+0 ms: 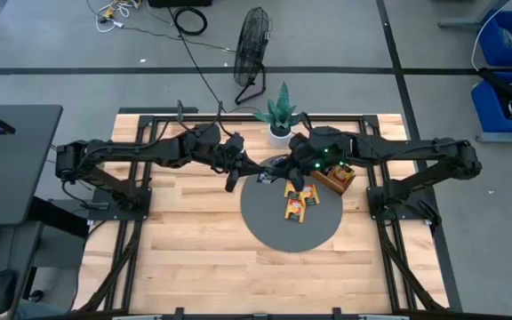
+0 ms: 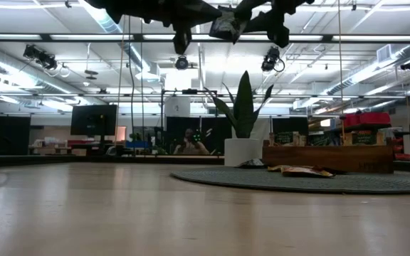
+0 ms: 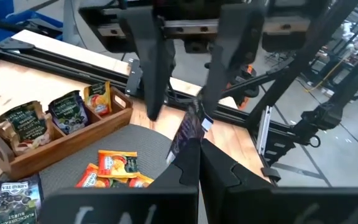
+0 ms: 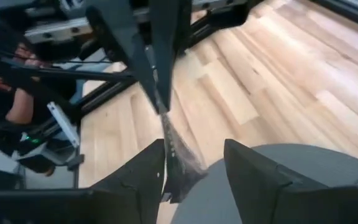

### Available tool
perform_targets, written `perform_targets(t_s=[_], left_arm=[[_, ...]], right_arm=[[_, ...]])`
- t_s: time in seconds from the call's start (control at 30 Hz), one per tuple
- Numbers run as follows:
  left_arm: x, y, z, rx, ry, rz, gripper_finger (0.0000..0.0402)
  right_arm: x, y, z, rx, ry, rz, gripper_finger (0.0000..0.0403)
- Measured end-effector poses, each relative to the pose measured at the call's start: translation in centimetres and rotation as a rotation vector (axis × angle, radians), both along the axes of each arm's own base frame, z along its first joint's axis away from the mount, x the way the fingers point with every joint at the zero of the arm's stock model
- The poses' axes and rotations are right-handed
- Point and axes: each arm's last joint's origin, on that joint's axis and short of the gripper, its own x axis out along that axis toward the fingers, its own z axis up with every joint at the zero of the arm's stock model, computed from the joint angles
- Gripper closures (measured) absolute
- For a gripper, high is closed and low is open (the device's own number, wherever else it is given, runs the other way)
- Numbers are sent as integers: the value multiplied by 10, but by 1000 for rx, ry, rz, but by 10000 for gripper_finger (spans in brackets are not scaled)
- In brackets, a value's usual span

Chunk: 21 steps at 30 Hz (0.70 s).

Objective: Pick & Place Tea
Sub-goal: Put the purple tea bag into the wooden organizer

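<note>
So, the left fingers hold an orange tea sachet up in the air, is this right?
Not quite. The left fingers are shut on a dark sachet, not an orange one, as the left wrist view shows. It is indeed held up in the air. Three orange sachets lie on the grey mat.

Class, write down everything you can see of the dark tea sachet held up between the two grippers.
The dark tea sachet is small, flat and foil-like, dark with a pale printed patch. It hangs in the air, edge-on and roughly upright, above the rim of the grey round mat, clear of the table. The left gripper is shut on one edge; the right gripper straddles the other edge with its fingers apart, one finger close against it.
</note>
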Motion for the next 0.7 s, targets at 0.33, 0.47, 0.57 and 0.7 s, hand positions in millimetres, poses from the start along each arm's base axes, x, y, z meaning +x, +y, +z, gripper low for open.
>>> perform_targets(t_s=[0.33, 0.47, 0.57, 0.7], left_arm=[[0, -1, 0, -2, 2, -18, 400], [0, 0, 0, 5, 3, -19, 400], [0, -1, 0, 7, 3, -20, 399], [0, -1, -1, 6, 7, -19, 397]], right_arm=[[3, 1, 1, 35, -25, 15, 327], [3, 2, 1, 31, -27, 32, 392], [3, 2, 1, 37, -31, 27, 393], [3, 1, 2, 29, -30, 4, 399]])
